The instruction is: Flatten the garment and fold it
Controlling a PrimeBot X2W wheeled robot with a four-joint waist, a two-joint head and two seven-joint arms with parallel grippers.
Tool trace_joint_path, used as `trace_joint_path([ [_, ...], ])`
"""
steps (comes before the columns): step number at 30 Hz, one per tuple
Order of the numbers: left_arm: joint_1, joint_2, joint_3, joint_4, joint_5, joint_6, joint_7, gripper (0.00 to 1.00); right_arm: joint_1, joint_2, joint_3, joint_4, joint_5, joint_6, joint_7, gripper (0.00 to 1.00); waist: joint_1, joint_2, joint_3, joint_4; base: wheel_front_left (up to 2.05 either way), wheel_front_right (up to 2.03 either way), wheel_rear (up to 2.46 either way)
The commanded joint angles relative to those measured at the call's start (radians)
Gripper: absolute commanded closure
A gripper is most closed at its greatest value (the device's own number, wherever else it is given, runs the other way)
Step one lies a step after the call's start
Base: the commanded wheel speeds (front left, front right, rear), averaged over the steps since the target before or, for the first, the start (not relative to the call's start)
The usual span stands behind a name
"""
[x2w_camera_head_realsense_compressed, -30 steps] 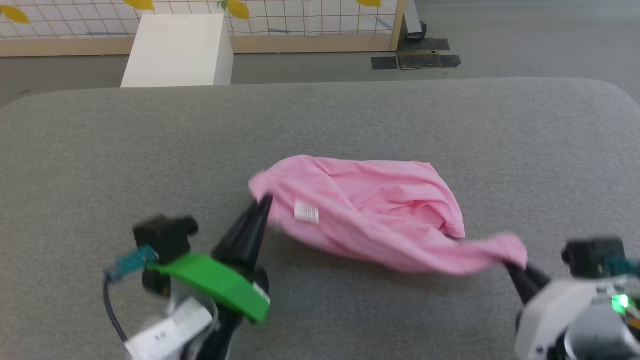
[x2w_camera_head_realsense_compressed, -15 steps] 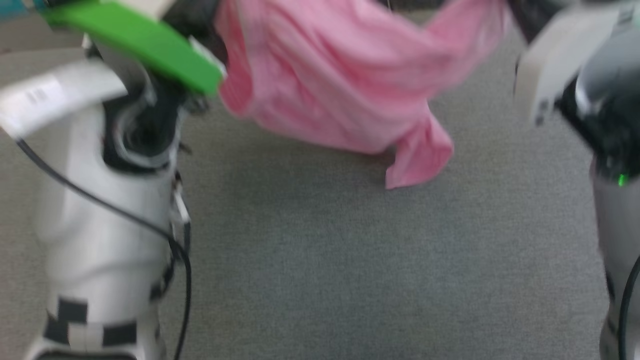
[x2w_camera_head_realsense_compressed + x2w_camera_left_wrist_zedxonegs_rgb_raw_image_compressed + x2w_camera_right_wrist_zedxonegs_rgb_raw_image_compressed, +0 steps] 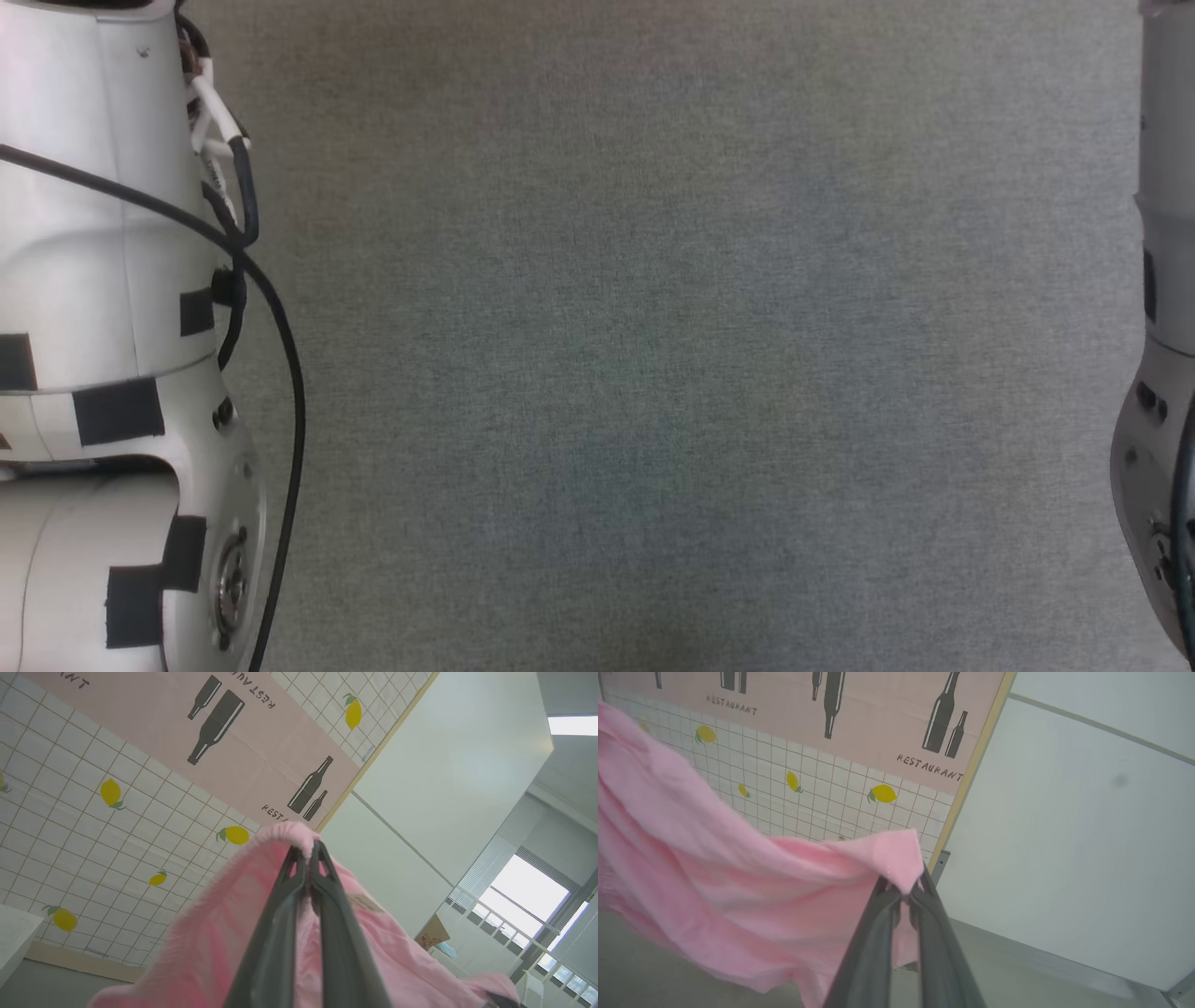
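Grey fabric surface point(image 3: 653, 373) in head view, pale left forearm point(image 3: 93, 280) with a black cable point(image 3: 285, 373) at its left edge, right forearm point(image 3: 1162, 373) at its right edge. Left gripper point(image 3: 308, 851) points upward, jaws pressed together, pinching the gathered edge of the pink garment point(image 3: 219, 933). Cloth drapes down both sides of the fingers, with a small label point(image 3: 364, 903) just beside them. Right gripper point(image 3: 903, 891) jaws are pressed together on a garment corner, and the cloth hangs off to that view's left in the air. Behind it is a lemon-tile wall point(image 3: 70, 826) and a bottle poster point(image 3: 859, 723).
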Motion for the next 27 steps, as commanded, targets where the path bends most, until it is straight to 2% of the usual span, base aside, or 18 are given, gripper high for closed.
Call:
trace_joint_path([
  [1,0.018,0.012,-0.004,0.02,-0.005,-0.014,-0.006,1.0,0.017,0.007,0.002,0.031,0.004,-0.001,-0.01,1.0,-0.0003,0.0,0.018,0.002,0.0,0.0,0.0],
  [7,0.224,0.063,-0.08,0.059,0.009,-0.045,0.05,1.0,0.172,-0.016,0.066,0.108,0.073,-0.001,0.022,1.0,-0.0003,0.0,-0.041,0.02,0.0,0.0,0.0],
  [11,0.426,0.088,-0.132,0.022,-0.013,-0.053,0.099,1.0,0.338,-0.051,0.123,0.081,0.172,-0.001,0.091,1.0,-0.0003,0.0,-0.107,0.03,0.0,0.0,0.0],
  [16,0.686,0.125,-0.189,-0.075,-0.052,-0.055,0.185,1.0,0.575,-0.112,0.15,-0.04,0.275,-0.001,0.188,1.0,-0.0003,0.0,-0.192,0.039,0.0,0.0,0.0],
  [21,0.95,0.156,-0.227,-0.212,-0.106,-0.046,0.281,1.0,0.85,-0.159,0.1,-0.198,0.332,-0.001,0.308,1.0,-0.0003,0.0,-0.267,0.049,0.0,0.0,0.0],
  [27,1.2,0.203,-0.247,-0.367,-0.127,0.009,0.356,1.0,1.139,-0.139,-0.003,-0.38,0.322,-0.001,0.424,1.0,-0.0003,0.0,-0.312,0.054,0.0,0.0,0.0],
])
